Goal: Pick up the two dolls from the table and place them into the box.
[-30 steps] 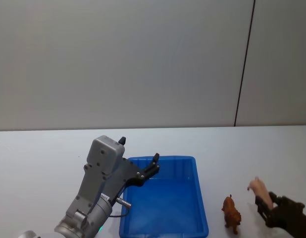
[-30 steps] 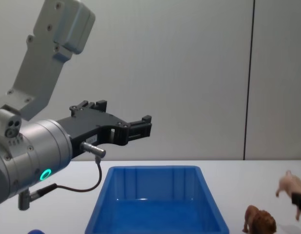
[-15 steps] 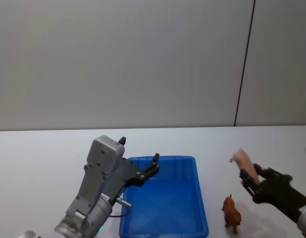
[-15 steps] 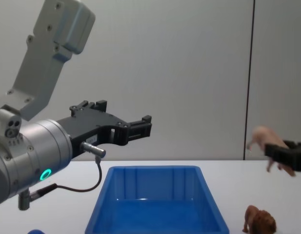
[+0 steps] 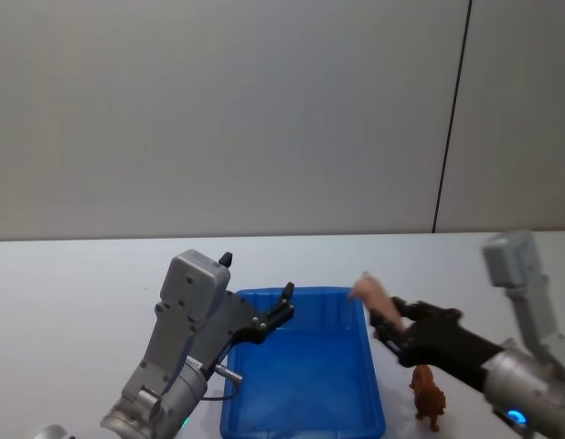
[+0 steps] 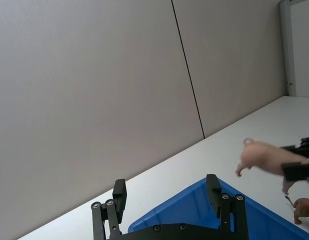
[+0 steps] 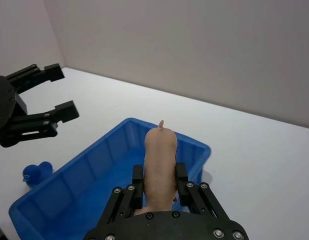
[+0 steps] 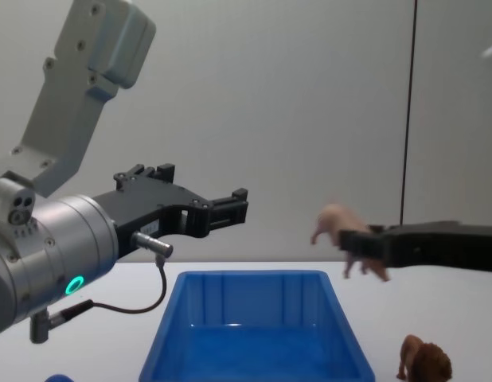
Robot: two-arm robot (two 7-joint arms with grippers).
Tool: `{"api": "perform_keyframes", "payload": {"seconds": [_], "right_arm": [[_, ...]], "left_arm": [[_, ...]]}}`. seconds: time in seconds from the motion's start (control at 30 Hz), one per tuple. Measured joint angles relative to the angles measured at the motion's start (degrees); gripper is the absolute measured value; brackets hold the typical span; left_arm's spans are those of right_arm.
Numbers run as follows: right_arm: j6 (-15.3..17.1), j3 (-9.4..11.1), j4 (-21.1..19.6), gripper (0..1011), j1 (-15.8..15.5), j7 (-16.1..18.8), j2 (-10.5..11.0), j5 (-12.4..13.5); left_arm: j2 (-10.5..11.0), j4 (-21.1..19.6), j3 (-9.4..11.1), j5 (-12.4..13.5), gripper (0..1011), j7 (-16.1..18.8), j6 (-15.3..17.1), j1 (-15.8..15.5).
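**Pig carried above the box's right edge**

The pale pink pig (image 8: 340, 222) is shown clamped between the fingers of the right gripper (image 8: 360, 244) and held in the air above the right rim of the blue box (image 8: 254, 299), near its far corner. The brown lion (image 5: 428, 394) is seen standing upright on the white table (image 5: 81, 283), just beside the box's right wall. The left gripper (image 6: 165, 186) is held spread wide and empty above the box's left side.

We mark a small blue toy duck (image 7: 33, 173), and behind it a pale grey wall (image 5: 218, 110) crossed by one dark vertical seam (image 5: 452, 119).
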Motion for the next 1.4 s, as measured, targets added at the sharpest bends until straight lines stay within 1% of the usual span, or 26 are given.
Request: {"api": "perform_keyframes", "payload": {"seconds": [0.03,0.07,0.1,0.13,0.2,0.23,0.27,0.33,0.37,0.43,0.47,0.5,0.53,0.6,0.63,0.7,0.73,0.77,0.93,1.17,1.27,1.4], "right_arm": [[0.3,-0.3,0.4,362,0.4,0.2,-0.4,-0.3],[0.9,-0.8,1.0,392,1.1,0.6,-1.0,-0.9],[1.3,-1.1,1.5,392,1.4,0.8,-1.3,-1.2],[1.5,-1.4,1.9,449,1.7,1.0,-1.7,-1.5],[1.9,-1.8,2.5,489,2.2,1.3,-2.2,-2.1],[2.3,-2.3,3.1,546,2.7,1.6,-2.6,-2.6],[2.5,-2.4,3.4,572,2.9,1.7,-2.8,-2.9],[2.7,-2.9,3.9,601,3.3,1.9,-3.2,-3.3],[2.9,-3.2,4.3,651,3.6,2.0,-3.5,-3.7],[3.0,-3.4,4.6,745,3.8,2.1,-3.8,-4.1],[3.0,-3.6,4.8,745,4.0,2.1,-4.0,-4.4],[3.0,-3.8,5.0,808,4.1,2.2,-4.1,-4.6],[3.0,-3.8,5.0,808,4.2,2.2,-4.1,-4.7],[2.9,-3.9,5.0,861,4.2,2.1,-4.1,-4.9],[2.8,-3.9,5.0,912,4.2,2.0,-4.1,-5.0],[2.6,-3.9,4.9,943,4.1,1.7,-3.9,-5.1],[2.3,-3.8,4.6,986,3.9,1.4,-3.7,-5.1],[2.2,-3.7,4.4,1000,3.7,1.2,-3.5,-5.1],[1.5,-3.2,2.9,1001,2.4,-0.2,-2.4,-4.6],[0.6,-2.1,-0.3,1001,-0.8,-3.0,0.0,-2.6],[0.3,-1.5,-1.9,1001,-2.7,-4.5,1.4,-1.4],[0.2,-0.9,-3.1,1001,-4.4,-5.8,2.5,-0.2]], "left_arm": [[0.0,0.0,0.0,0.0,1001,0.0,0.0,0.0],[0.0,0.0,0.0,0.0,1001,0.0,0.0,0.0],[0.0,0.0,0.0,0.0,1001,0.0,0.0,0.0],[0.0,0.0,0.0,0.0,1001,0.0,0.0,0.0],[0.0,0.0,0.0,0.0,1001,0.0,0.0,0.0],[0.0,0.0,0.0,0.0,1001,0.0,0.0,0.0],[0.0,0.0,0.0,0.0,1001,0.0,0.0,0.0],[0.0,0.0,0.0,0.0,1001,0.0,0.0,0.0],[0.0,0.0,0.0,0.0,1001,0.0,0.0,0.0],[0.0,0.0,0.0,0.0,1001,0.0,0.0,0.0],[0.0,0.0,0.0,0.0,1001,0.0,0.0,0.0],[0.0,0.0,0.0,0.0,1001,0.0,0.0,0.0],[0.0,0.0,0.0,0.0,1001,0.0,0.0,0.0],[0.0,0.0,0.0,0.0,1001,0.0,0.0,0.0],[0.0,0.0,0.0,0.0,1001,0.0,0.0,0.0],[0.0,0.0,0.0,0.0,1001,0.0,0.0,0.0],[0.0,0.0,0.0,0.0,1001,0.0,0.0,0.0],[0.0,0.0,0.0,0.0,1001,0.0,0.0,0.0],[0.0,0.0,0.0,0.0,1001,0.0,0.0,0.0],[0.0,0.0,0.0,0.0,1001,0.0,0.0,0.0],[0.0,0.0,0.0,0.0,1001,0.0,0.0,0.0],[0.0,0.0,0.0,0.0,1001,0.0,0.0,0.0]]}}
